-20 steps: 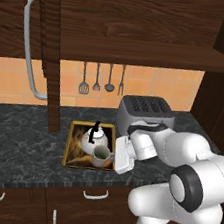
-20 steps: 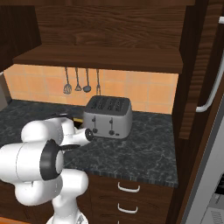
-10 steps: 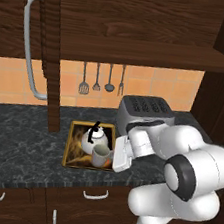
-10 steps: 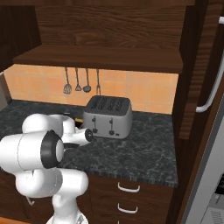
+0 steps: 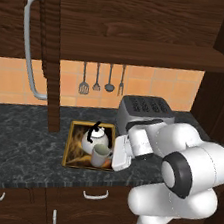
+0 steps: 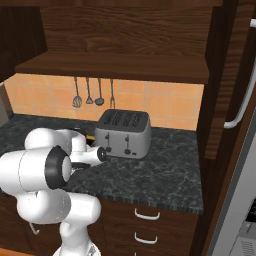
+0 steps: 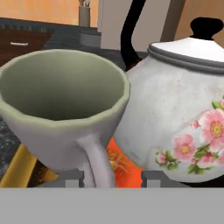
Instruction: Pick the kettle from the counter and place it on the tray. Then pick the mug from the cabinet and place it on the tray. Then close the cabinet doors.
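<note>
The gold-rimmed tray lies on the dark marble counter, left of the toaster. On it stand the white floral kettle and, just in front of it, the off-white mug, upright. My gripper is at the mug's right side, open, with the mug's handle between the fingertips. The wall cabinet's plank shelf is bare. Both cabinet doors stand open: the left one and the right one.
A grey toaster stands right behind my forearm. Utensils hang on the orange tiled wall. The doors' long silver handles jut out at both sides. Drawers sit below the counter.
My elbow and forearm have swung up and toward the toaster while the hand stays by the mug. Kettle and mug have moved slightly on the tray.
</note>
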Motion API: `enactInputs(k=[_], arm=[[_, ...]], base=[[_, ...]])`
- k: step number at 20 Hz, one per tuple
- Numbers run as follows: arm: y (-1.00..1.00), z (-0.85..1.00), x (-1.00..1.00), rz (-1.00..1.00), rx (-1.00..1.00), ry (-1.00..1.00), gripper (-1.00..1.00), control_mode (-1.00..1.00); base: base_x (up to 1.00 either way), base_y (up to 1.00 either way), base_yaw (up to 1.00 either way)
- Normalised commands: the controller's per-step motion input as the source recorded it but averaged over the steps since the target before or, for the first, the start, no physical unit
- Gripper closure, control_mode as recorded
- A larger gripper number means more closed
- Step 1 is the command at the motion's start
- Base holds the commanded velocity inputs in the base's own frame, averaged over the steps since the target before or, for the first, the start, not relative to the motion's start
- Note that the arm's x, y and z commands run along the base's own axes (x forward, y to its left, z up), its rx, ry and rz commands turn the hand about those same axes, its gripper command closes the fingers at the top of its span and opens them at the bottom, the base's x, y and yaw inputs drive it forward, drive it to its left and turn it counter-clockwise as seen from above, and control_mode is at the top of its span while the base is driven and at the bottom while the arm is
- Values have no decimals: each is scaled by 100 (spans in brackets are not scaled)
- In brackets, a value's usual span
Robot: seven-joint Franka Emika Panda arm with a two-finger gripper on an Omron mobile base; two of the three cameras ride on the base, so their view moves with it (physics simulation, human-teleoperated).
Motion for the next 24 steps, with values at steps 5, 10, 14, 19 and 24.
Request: enactInputs(k=[5, 10, 14, 19, 24], arm=[[0, 13, 0, 0, 0, 0, -100, -100], [0, 23, 0, 0, 0, 0, -100, -100], [-10, 18, -10, 0, 0, 0, -100, -100], [-27, 35, -52, -3, 0, 1, -100, -100], [-24, 64, -30, -32, 4, 18, -100, -100]], base=[[0, 0, 0], [0, 0, 0], [0, 0, 0], [0, 0, 0], [0, 0, 0]])
